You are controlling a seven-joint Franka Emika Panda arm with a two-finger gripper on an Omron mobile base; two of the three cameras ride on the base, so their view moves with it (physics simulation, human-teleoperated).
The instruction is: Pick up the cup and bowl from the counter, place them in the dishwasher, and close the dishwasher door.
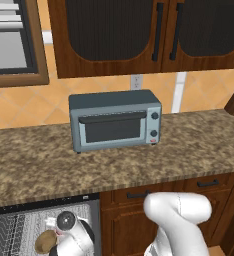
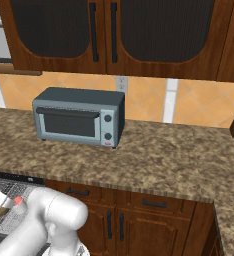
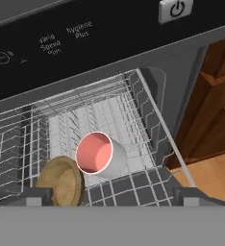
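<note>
The dishwasher (image 3: 85,48) stands open under the counter (image 1: 189,145), its white wire rack (image 3: 133,110) exposed. The white cup (image 3: 97,154) lies on its side in the rack, its red-pink inside facing me. The tan bowl (image 3: 61,180) leans just left of it, and the two touch or nearly touch. My gripper (image 3: 117,194) hangs open above the rack's near edge, fingertips (image 3: 37,194) wide apart and holding nothing. From the base views the bowl (image 1: 45,241) and the cup (image 2: 18,201) sit in the rack beside my lowered wrist. The dishwasher door is lowered open and partly in view.
A grey toaster oven (image 1: 115,120) stands on the counter (image 2: 164,155) against the tiled wall. Dark wooden drawers and cabinet doors (image 1: 209,200) flank the dishwasher on its right. Upper cabinets (image 2: 114,35) hang above. Wooden floor (image 3: 206,173) shows right of the rack.
</note>
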